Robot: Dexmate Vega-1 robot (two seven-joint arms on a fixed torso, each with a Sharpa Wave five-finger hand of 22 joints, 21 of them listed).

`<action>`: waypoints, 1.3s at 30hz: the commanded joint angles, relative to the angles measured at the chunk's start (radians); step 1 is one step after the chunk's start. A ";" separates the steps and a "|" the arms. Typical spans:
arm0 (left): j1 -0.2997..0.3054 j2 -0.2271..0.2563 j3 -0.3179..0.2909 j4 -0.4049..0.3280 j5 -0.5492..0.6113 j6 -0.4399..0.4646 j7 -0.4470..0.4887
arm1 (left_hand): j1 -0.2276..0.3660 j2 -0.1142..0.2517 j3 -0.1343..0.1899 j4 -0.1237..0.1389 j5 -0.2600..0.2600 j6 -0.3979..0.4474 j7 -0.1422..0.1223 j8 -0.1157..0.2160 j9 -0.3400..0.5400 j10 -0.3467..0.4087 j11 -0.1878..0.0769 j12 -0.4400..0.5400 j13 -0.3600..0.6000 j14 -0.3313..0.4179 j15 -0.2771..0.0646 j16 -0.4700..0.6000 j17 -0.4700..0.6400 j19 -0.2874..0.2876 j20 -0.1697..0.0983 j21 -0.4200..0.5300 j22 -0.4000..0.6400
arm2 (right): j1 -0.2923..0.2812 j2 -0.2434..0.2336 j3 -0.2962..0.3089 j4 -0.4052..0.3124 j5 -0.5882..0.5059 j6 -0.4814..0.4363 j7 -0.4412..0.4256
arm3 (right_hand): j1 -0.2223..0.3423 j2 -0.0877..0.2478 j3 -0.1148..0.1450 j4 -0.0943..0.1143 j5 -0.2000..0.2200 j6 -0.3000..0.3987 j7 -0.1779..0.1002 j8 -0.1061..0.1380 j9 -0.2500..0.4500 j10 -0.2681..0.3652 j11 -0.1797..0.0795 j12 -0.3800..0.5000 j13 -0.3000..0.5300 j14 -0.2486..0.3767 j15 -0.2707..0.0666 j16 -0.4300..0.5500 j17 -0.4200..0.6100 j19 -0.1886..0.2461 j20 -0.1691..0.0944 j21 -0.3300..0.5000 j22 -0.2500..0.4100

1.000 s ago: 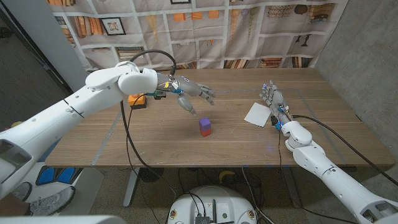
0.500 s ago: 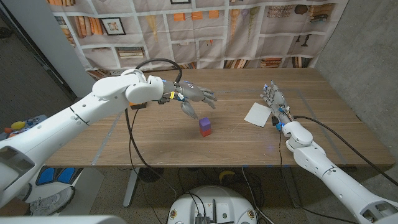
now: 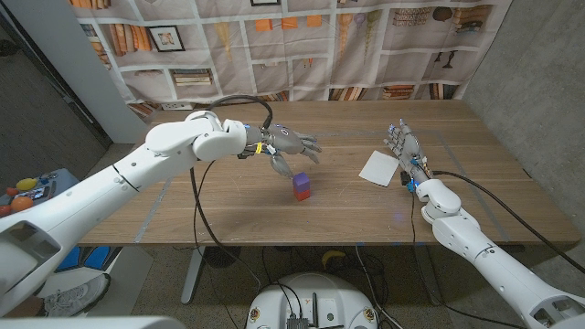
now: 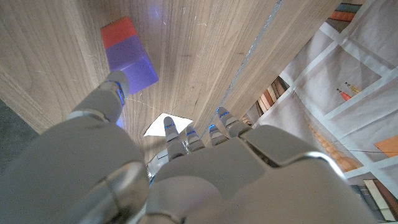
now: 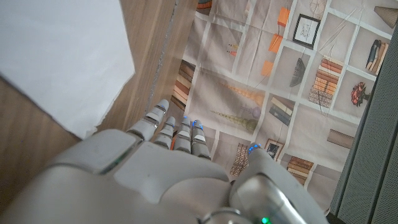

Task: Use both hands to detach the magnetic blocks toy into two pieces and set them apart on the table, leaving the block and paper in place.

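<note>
Bookshelf-print curtain, wooden table

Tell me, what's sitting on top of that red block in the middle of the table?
A purple block sits on the red block, joined as one small stack. The left hand hovers open just behind it, not touching. Nothing lies on the purple top.

Over the last second the left arm swings further in over the table, its white forearm now reaching from the lower left edge up toward the middle, and it covers the orange thing that showed behind it earlier. The left hand, fingers spread and holding nothing, sits a little closer to the magnetic blocks toy than before, hovering just behind and left of it without touching it.
</note>
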 commanded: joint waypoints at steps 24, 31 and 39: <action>-0.010 -0.032 0.062 0.056 0.078 -0.010 0.002 | 0.027 0.002 -0.015 0.003 0.007 -0.001 0.021 0.006 0.006 -0.009 0.007 0.003 0.002 -0.006 -0.066 0.003 0.004 -0.006 -0.093 0.003 0.003 | 0.021 0.015 0.008 0.053 0.010 0.019 0.007 | -0.011 -0.003 0.012 -0.004 0.003 0.000 -0.006 0.003 0.003 -0.002 -0.002 0.002 0.001 0.000 0.005 0.005 -0.008 0.001 -0.001 0.006 0.003; -0.003 -0.034 0.069 0.061 0.098 -0.009 0.020 | 0.037 0.007 -0.018 0.004 0.009 0.004 0.031 0.009 0.007 -0.002 0.010 0.006 0.002 0.006 -0.063 0.007 0.004 0.004 -0.085 0.007 0.003 | 0.028 0.018 0.008 0.065 0.012 0.023 0.013 | -0.011 -0.003 0.013 -0.004 0.003 0.000 -0.006 0.003 0.003 -0.002 -0.002 0.003 0.001 0.000 0.004 0.005 -0.009 0.003 0.000 0.006 0.003; 0.004 -0.039 0.070 0.073 0.114 -0.010 0.066 | 0.060 0.019 -0.020 0.004 0.014 0.039 0.038 0.024 0.009 0.026 0.008 0.015 0.002 0.041 -0.065 0.014 0.004 0.033 -0.083 0.015 0.003 | 0.033 0.019 0.009 0.074 0.015 0.026 0.016 | -0.012 -0.002 0.015 -0.005 0.003 0.000 -0.006 0.004 0.003 0.000 -0.001 0.003 0.001 0.001 0.004 0.006 -0.011 0.004 0.001 0.007 0.003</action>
